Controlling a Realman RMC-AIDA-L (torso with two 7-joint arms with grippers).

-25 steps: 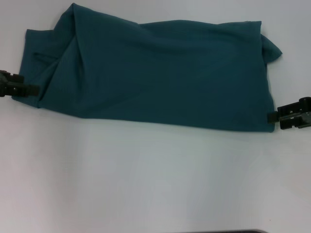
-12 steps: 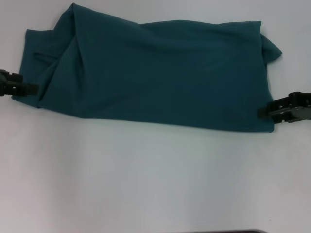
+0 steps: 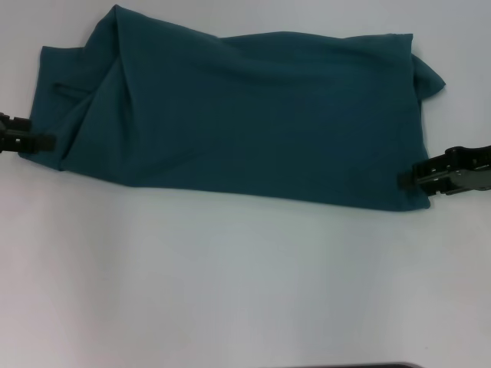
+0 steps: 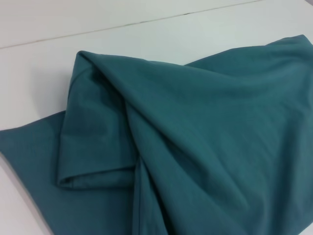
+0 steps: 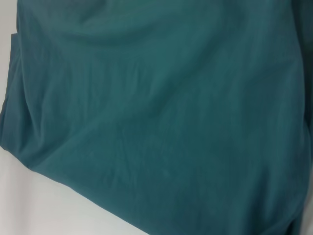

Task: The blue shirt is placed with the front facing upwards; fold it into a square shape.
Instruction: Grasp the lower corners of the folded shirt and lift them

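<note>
The blue shirt (image 3: 238, 115) lies as a wide band toward 12 o'clock on the table (image 3: 230, 284). Right gripper (image 3: 405, 179) looks clamped on its 4 o'clock corner and might grab only one layer. Left gripper (image 3: 47, 141) at 9 o'clock, can't tell its grip.

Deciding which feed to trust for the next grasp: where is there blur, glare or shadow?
Head view: even light, no glare, the teal-blue cotton shirt casts only a thin shadow along its near edge. Left wrist view: folds readable, slightly soft. Right wrist view: fabric fills the frame, soft, few cues.
</note>
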